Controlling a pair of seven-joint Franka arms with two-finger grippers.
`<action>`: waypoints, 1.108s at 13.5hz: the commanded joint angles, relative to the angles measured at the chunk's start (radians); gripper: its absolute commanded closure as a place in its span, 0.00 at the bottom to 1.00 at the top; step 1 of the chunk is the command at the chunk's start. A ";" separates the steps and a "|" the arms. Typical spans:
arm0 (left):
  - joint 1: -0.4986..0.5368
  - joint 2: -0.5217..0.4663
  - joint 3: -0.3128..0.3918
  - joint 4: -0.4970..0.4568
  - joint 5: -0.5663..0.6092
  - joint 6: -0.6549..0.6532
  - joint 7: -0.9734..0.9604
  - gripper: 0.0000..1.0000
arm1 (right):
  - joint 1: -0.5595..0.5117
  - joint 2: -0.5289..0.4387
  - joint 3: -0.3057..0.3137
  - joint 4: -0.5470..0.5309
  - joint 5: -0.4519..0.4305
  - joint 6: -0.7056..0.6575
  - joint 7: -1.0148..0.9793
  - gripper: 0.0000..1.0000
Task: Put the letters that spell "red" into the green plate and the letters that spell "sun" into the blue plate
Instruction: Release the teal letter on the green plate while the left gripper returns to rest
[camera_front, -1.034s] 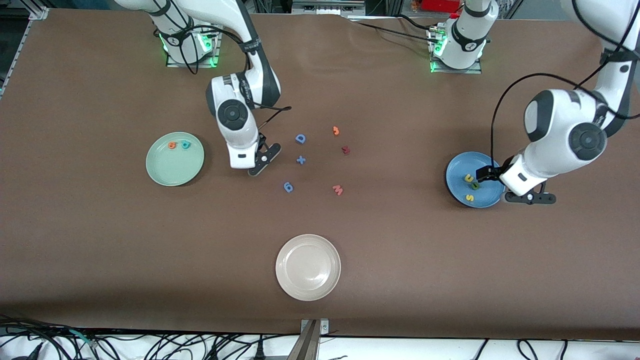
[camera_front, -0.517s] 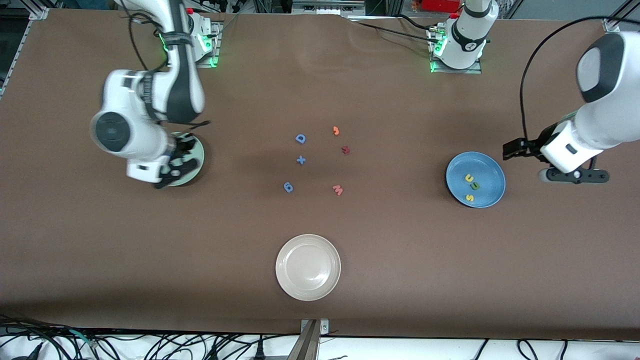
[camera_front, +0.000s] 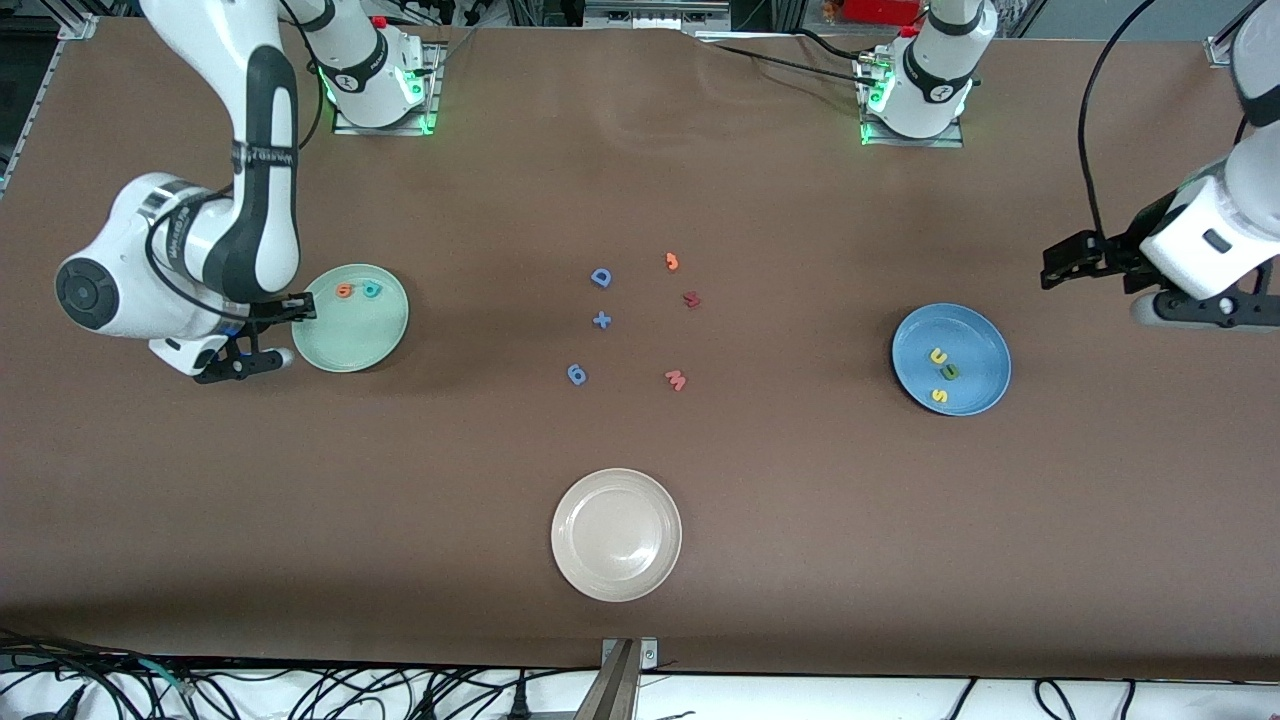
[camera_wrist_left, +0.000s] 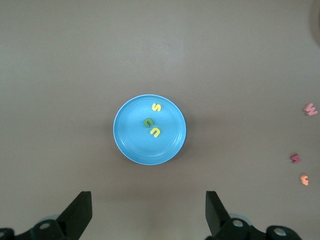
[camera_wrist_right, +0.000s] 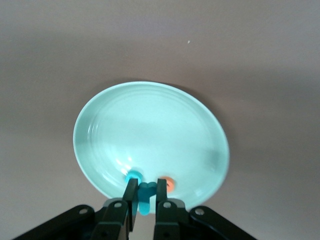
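**Q:** Teal foam is pinched in the right gripper (camera_wrist_right: 145, 197). Which piece, and why there?

**A:** Its jaws are nearly together on a small teal letter (camera_wrist_right: 145, 196), judged to be the "r", since the orange "e" (camera_front: 345, 291) and teal "d" (camera_front: 371, 290) already lie in the green plate (camera_front: 350, 345). The gripper hangs at the plate's rim on the right arm's end of the table, so a release there would probably miss; it must come over the dish first.

**Q:** And the left gripper (camera_wrist_left: 145, 212)?

**A:** It is rising away, jaws wide and empty, over bare table beside the blue plate (camera_front: 975, 335), toward the left arm's end. That plate holds the yellow "u" (camera_front: 937, 355), olive "n" (camera_front: 950, 372) and yellow "s" (camera_front: 939, 395), so "sun" looks finished.
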 joint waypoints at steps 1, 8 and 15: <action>-0.007 -0.006 0.007 0.051 -0.010 -0.038 0.015 0.00 | -0.043 0.104 0.067 0.011 0.127 0.036 0.022 0.86; -0.009 -0.010 0.042 0.080 -0.012 -0.060 0.097 0.00 | -0.046 0.141 0.092 0.011 0.141 0.084 0.025 0.01; 0.004 0.003 0.036 0.077 -0.007 -0.060 0.100 0.00 | 0.055 0.114 -0.219 0.123 0.121 -0.236 0.014 0.00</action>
